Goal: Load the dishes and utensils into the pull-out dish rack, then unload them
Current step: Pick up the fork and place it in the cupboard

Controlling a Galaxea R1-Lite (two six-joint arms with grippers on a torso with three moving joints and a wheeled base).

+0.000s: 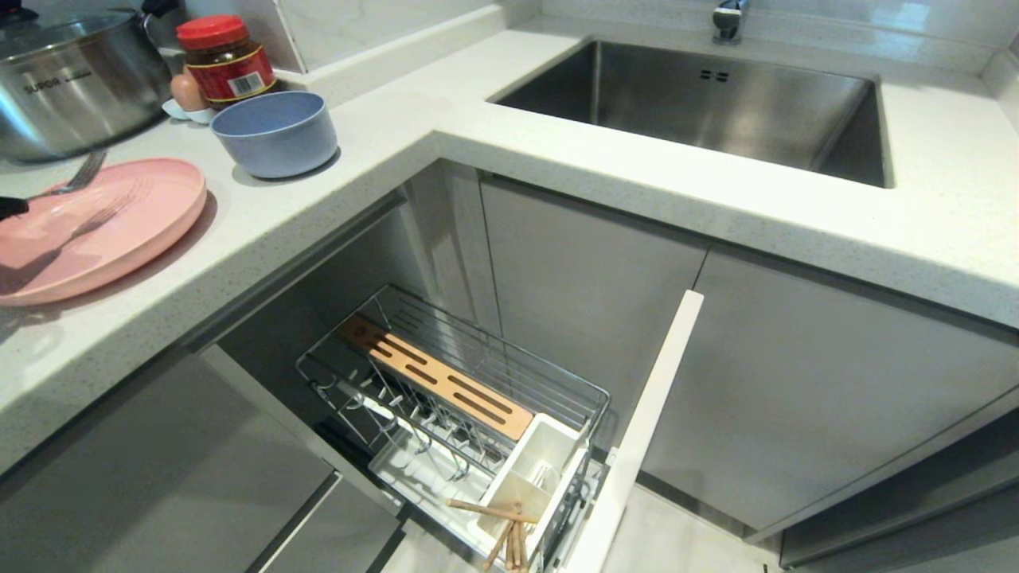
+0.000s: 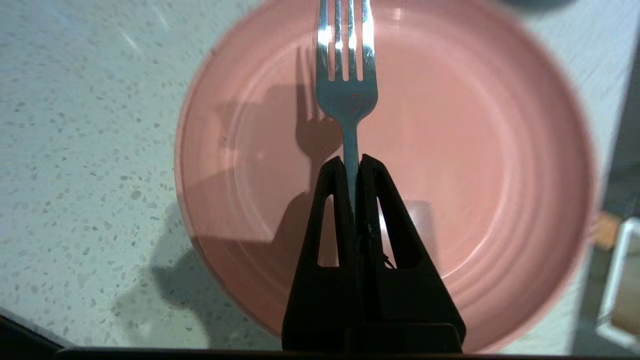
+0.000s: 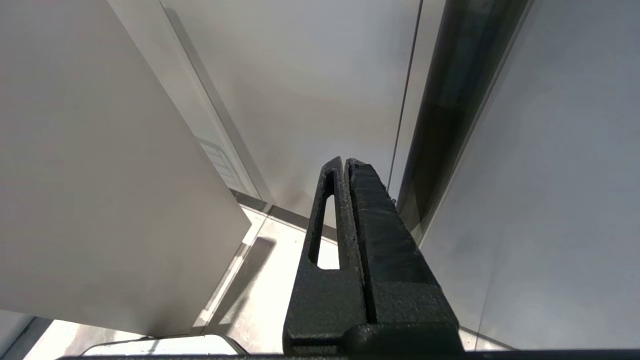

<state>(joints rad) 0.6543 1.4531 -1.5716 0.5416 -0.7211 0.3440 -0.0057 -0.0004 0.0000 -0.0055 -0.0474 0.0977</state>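
Clamped on the slim handle of the silver metal fork [image 2: 346,90], the left gripper [image 2: 351,162] has its black fingers pressed together around the stem, tines pointing away over the large flat round pink plate [image 2: 500,165] on the speckled white countertop [image 2: 75,150]. Beside the plate stands the deep pale-blue bowl [image 1: 276,131]. Behind it, a lidded steel pot [image 1: 72,79] reads "SUPOR"; a red-capped jar [image 1: 226,60] carries a label too small to read. Below, the chrome wire pull-out dish rack [image 1: 478,398] stands open, light wooden chopsticks [image 1: 501,529] in its white cup. Down by the cabinet fronts, the right gripper [image 3: 346,162] is closed on nothing.
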